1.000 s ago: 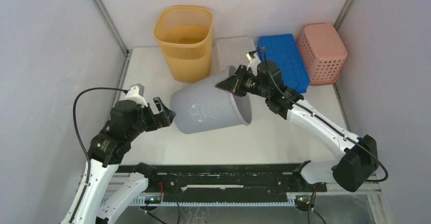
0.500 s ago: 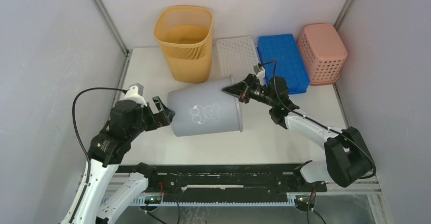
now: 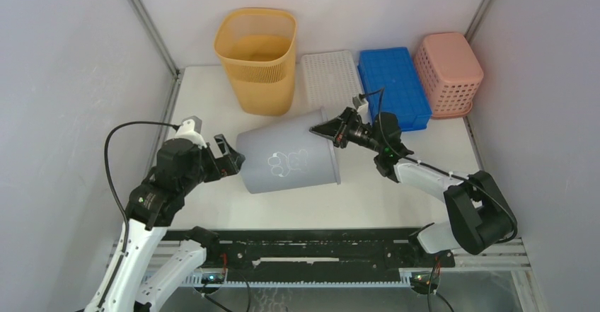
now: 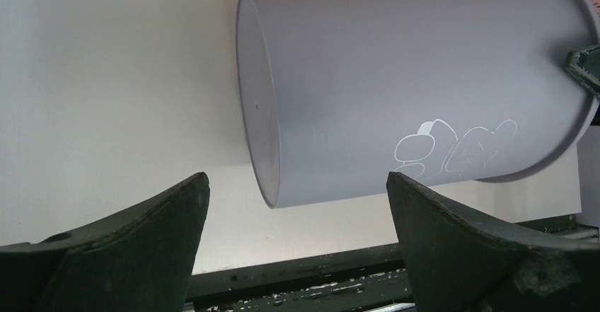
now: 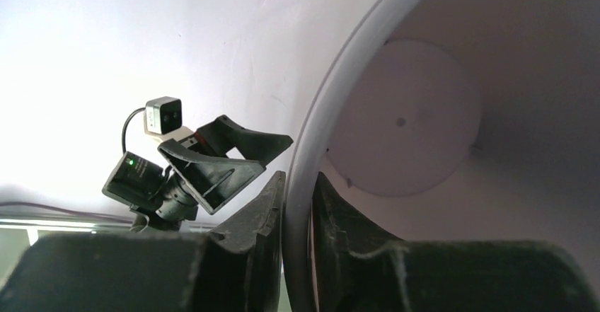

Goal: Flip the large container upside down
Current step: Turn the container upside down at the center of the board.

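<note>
Grey container (image 3: 286, 162) sideways over middle of table (image 3: 382, 199), base pointing left. Right gripper (image 3: 329, 129) pinches rim wall. Left gripper (image 3: 228, 158) spread, just beside base. Advice: roll wrist slowly, grip firm, rim downward.

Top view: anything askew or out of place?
Only the large grey plastic container: tipped on its side mid-table, rim pinched by the right gripper. The left gripper is open near its base, not touching.

Lab test booth: grey panel walls (image 3: 64, 57), white table (image 3: 205, 93).
</note>
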Motion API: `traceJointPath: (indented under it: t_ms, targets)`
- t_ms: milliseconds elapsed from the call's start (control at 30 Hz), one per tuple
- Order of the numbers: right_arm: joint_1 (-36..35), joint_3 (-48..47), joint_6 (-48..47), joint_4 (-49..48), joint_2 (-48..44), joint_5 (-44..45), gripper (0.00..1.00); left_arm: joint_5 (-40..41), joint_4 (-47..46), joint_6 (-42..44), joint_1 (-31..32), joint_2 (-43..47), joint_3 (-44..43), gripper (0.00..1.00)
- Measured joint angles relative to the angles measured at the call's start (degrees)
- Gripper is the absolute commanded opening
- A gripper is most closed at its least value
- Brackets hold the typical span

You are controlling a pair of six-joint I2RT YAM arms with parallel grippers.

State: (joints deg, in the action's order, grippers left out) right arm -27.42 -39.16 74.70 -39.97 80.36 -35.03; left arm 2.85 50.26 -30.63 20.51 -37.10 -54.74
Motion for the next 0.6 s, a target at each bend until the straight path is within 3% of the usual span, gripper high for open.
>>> traceJointPath:
  t_ms: [400,600]
  targets:
    - [0.09,-0.02,-2.38,2.97,-1.84,-0.02,0.63,0.00,-0.13,-0.44,0.00,-0.02,0.02,1.00]
    - [1.25,-1.44,-6.60,11.08,-3.15,-0.37,0.69,0.00,-0.39,-0.46,0.00,-0.02,0.02,1.00]
